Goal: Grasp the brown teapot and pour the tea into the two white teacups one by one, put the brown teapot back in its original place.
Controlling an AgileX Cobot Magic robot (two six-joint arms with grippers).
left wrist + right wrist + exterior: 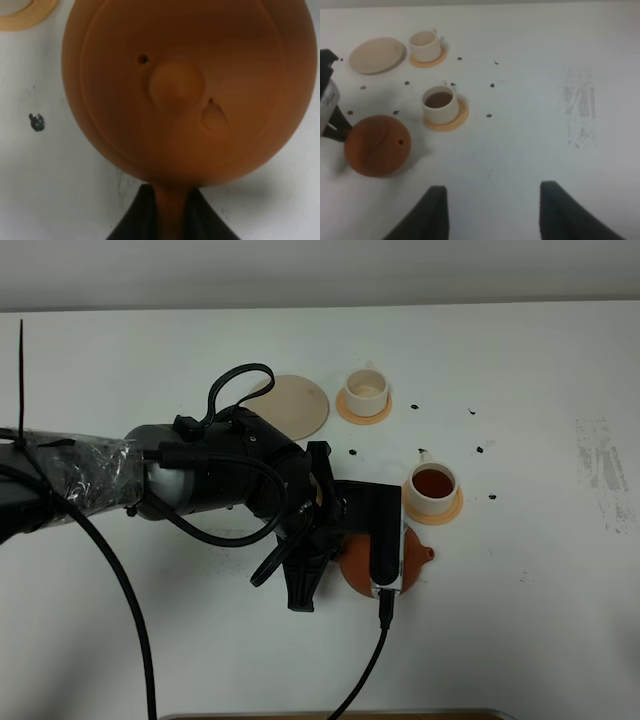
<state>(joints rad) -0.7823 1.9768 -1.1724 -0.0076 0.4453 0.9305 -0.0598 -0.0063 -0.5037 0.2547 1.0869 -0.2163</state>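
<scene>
**Inspector:** Condition of the left tool?

**Assistant:** The left tool (169, 200) is clamped on the teapot (190, 90) at its loop handle. One dark finger (132, 225) presses each side of the handle. The overhead view hides the grip under the wrist camera housing.

**Inspector:** Position of the teapot?

**Assistant:** It is off the saucer (295, 405), which lies bare toward the back of the counter (540, 620). The teapot is nearer the front, just beside the near cup (433, 488), with its short spout pointing to the right side of the counter. The lid is on. I cannot tell whether the base rests on the counter.

**Inspector:** The cups?

**Assistant:** The near cup holds brown tea and stands on its orange coaster (455, 512). The far cup (366, 390) stands on its own coaster (345, 412) just beside the saucer, and its inside looks pale. Both are upright.

**Inspector:** The right tool?

**Assistant:** The right tool (492, 215) has its fingers spread wide with nothing between them. It is well apart from the teapot and cups.

**Inspector:** Anything else?

**Assistant:** Small dark specks (353, 452) dot the counter around the cups.
</scene>
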